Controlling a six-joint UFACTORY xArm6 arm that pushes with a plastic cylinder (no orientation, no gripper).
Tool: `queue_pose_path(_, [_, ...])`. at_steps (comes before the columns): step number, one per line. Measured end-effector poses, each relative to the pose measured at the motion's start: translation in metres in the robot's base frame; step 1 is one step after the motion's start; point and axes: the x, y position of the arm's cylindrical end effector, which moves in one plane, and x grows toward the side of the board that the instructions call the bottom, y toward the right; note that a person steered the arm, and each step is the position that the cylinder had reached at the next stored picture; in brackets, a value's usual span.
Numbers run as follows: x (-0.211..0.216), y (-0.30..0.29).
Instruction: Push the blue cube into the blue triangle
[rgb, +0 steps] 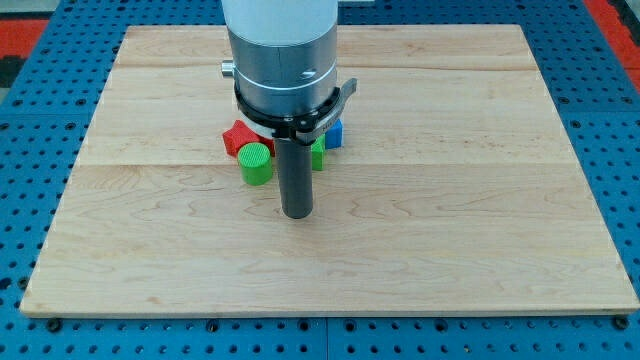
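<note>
My tip (296, 214) rests on the wooden board (450, 230), below a small cluster of blocks. A blue block (336, 135) shows only partly at the cluster's right, behind the arm's mount, so I cannot make out its shape. Only one blue block is visible; the arm body may hide another. My tip is below and to the left of this blue block, apart from it. A green block (318, 154) peeks out just to the right of the rod.
A green cylinder (255, 165) stands just left of the rod, above the tip. A red block (238, 136) sits behind it at the cluster's left. The arm's grey body (282, 60) covers the board's upper middle. A blue pegboard (30, 150) surrounds the board.
</note>
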Motion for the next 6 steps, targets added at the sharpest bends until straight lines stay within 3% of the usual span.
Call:
queue_pose_path(3, [-0.006, 0.030])
queue_pose_path(4, [-0.034, 0.055])
queue_pose_path(5, [-0.090, 0.065])
queue_pose_path(6, [-0.105, 0.074])
